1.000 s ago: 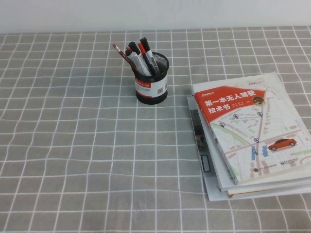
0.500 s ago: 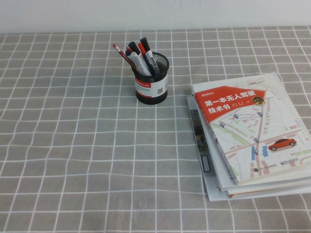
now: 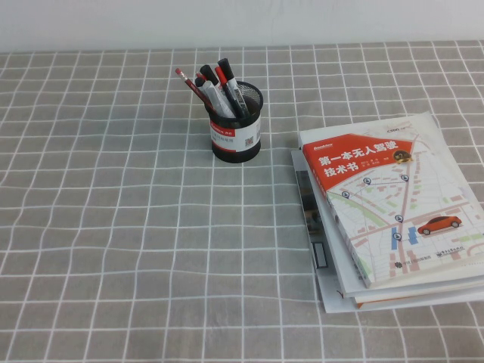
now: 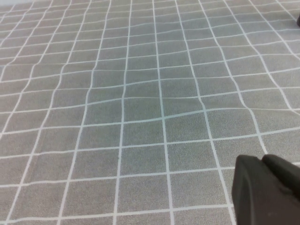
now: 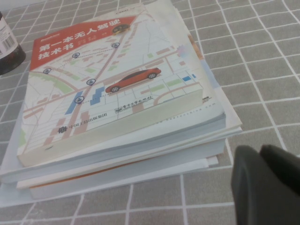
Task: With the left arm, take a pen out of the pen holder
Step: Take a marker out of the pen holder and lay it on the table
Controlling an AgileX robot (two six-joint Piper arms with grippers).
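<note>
Hovering low, left tool and right tool hold fingers together.

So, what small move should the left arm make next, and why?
Probably swing the shut left gripper toward the pen holder: it hangs over bare tablecloth, with the pens untouched. The right gripper sits near the books.

Bench: covered edge to edge by a grey cloth with a white grid; the cloth is lightly rippled
Stack of books: lies flat on the robot's right side of the bench; edges out of line, lower volumes jutting past the upper ones
Top book: white cover; red band with white Chinese characters; street-map drawing with a red car
Wall: plain white; behind the bench's far edge
</note>
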